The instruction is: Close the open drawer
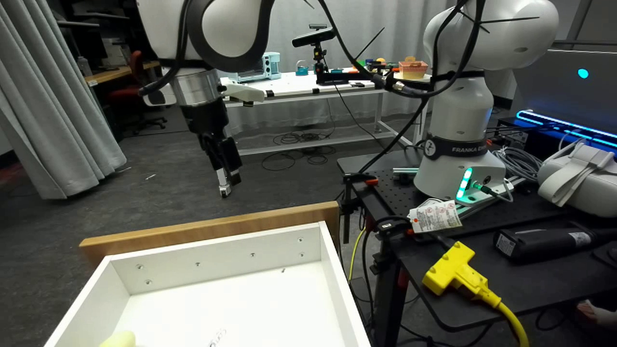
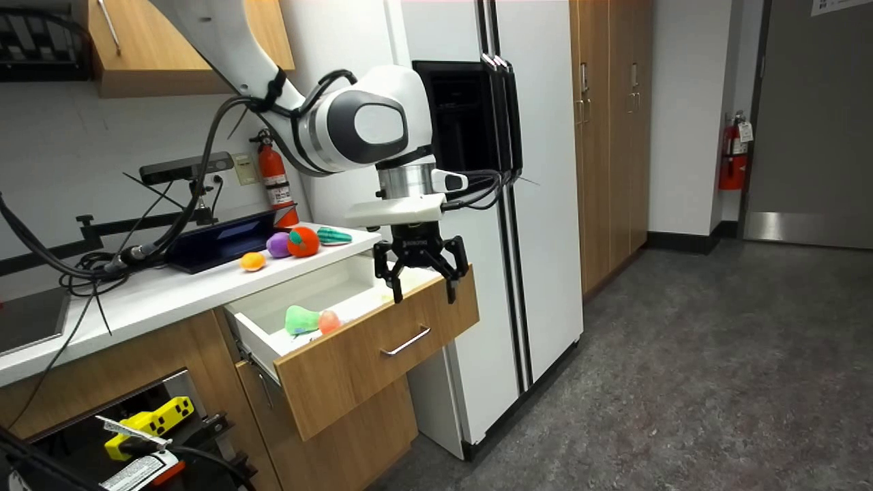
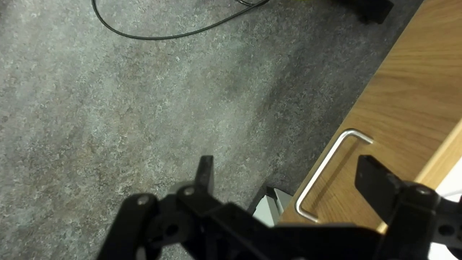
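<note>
Zero contact visible; step in hand looks like lining up for the push, with the drawer not yet closed. In an exterior view, left to right: it juts out at lower centre from under the counter, a green item and an orange item lying in its left part; then the handle; then the gripper near the front's top edge, spread wide, nothing between the fingers.

Next move, likely: bring the tips down on the outer side of the front, then push toward the counter, up-left in that frame. Dropping inside the box would be the wrong side for pushing.

Wrist view, left to right: one finger over floor, handle showing between the two, the other finger across the front and its rim at lower right. Overlap only; depth can't be told there.

Pose: in an exterior view the wrist hangs at upper left, tool pointing down, tips canted slightly right, above and beyond the wood front with a gap. Links run out at the top; white arm base at right.
</note>
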Controlling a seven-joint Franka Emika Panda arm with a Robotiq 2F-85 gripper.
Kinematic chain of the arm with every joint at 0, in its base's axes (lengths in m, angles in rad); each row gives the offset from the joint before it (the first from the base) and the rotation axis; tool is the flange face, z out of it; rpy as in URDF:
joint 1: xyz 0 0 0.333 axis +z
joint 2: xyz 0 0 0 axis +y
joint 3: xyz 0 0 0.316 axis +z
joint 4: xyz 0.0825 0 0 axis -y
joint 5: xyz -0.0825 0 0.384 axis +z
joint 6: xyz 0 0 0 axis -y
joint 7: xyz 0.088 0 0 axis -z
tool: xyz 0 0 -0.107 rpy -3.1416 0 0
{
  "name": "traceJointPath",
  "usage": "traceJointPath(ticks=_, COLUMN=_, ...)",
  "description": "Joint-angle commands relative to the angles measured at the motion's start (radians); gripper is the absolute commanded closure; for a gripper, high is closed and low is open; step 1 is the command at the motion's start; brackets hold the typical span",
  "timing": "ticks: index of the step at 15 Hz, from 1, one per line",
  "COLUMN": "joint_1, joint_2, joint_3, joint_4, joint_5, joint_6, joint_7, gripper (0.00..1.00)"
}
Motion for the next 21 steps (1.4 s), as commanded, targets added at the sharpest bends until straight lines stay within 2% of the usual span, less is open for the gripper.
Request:
traceJointPath(ticks=1, joint_1=-0.035, joint_2=0.076, joint_3=0.034, joint_4=0.086, joint_5=0.074, joint_6=0.002, joint_7=0.025, gripper=0.00)
traceJointPath(ticks=9, joint_1=-0.055, joint_2=0.170, joint_3=0.076, joint_4=0.159, joint_5=0.137, joint_6=0.010, joint_7=0.059, gripper=0.00)
traceJointPath(ticks=19, joint_1=-0.098, joint_2=0.244, joint_3=0.143, joint_4=0.215, joint_5=0.221, joint_6=-0.018, joint_7=0.030, gripper=0.00)
traceJointPath(ticks=20, joint_1=-0.106, joint_2=0.249, joint_3=0.153, joint_4=0.220, joint_5=0.242, joint_6=-0.024, joint_7=0.022, gripper=0.02)
traceJointPath(ticks=21, joint_1=-0.114, joint_2=0.252, joint_3=0.163, joint_4=0.222, joint_5=0.259, joint_6=-0.026, joint_7=0.014, gripper=0.13)
